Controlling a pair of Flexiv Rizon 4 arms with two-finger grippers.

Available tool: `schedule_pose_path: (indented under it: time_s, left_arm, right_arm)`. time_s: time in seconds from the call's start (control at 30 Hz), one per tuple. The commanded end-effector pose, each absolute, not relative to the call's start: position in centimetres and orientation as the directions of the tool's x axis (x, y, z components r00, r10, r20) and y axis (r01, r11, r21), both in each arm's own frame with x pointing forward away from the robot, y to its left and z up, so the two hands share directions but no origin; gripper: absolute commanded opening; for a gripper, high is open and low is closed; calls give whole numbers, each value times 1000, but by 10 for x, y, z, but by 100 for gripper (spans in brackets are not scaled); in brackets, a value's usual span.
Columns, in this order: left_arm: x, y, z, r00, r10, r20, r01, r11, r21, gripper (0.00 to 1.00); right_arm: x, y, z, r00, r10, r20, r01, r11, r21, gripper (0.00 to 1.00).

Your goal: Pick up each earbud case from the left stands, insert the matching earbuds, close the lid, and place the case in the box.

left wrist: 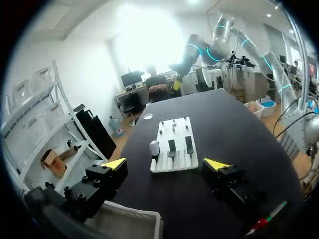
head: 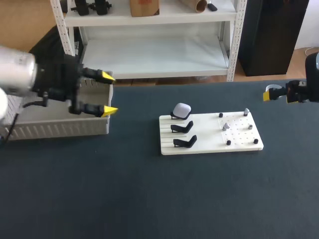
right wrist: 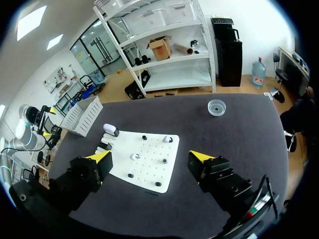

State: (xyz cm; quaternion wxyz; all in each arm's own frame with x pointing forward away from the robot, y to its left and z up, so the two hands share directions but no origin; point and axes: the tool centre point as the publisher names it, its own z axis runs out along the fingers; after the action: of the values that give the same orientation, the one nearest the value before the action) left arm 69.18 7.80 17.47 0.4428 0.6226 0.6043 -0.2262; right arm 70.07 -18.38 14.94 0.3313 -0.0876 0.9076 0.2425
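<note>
At the desk's left edge, above the box (head: pixel 50 130), my left claw (head: pixel 108 93) hangs spread and empty. One white earbud case (head: pixel 181 109) sits on the farthest stand of the white board (head: pixel 209 145); the two nearer stands (head: pixel 183 128) are bare. I judge the next step is to fetch that case, reaching across and gripping its sides. My right claw (right wrist: pixel 150 156), also spread and empty, is at the desk's right edge. Small earbuds (head: pixel 226 126) lie among the pegs, and a clear dish (right wrist: pixel 217 106) stands well apart. I see nothing in the way.

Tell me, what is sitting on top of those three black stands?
Only the farthest stand carries something: a white earbud case. The middle stand and nearest stand are bare. The case covers its stand's top, and its inside is hidden.
</note>
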Motion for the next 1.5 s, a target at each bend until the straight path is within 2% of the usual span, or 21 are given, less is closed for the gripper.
schedule_pose_path:
  time_s: [0.03, 0.27, 1.17, 1.5]
  left_arm:
    - [712, 27, 152, 116, 597, -794, 960, 137, 244, 100]
    - [723, 0, 123, 21, 596, -803, 970, 183, 162, 100]
    - [723, 0, 123, 21, 596, -803, 970, 183, 162, 100]
    - [748, -23, 100, 17, 632, -775, 973, 169, 159, 100]
  right_arm:
    - [701, -184, 149, -765, 1, -644, -322, 866, 383, 100]
    - [701, -184, 149, -765, 1, -644, -322, 866, 383, 100]
    - [701, -184, 149, -765, 1, -644, -322, 866, 383, 100]
    - [701, -184, 149, -765, 1, -644, -322, 866, 383, 100]
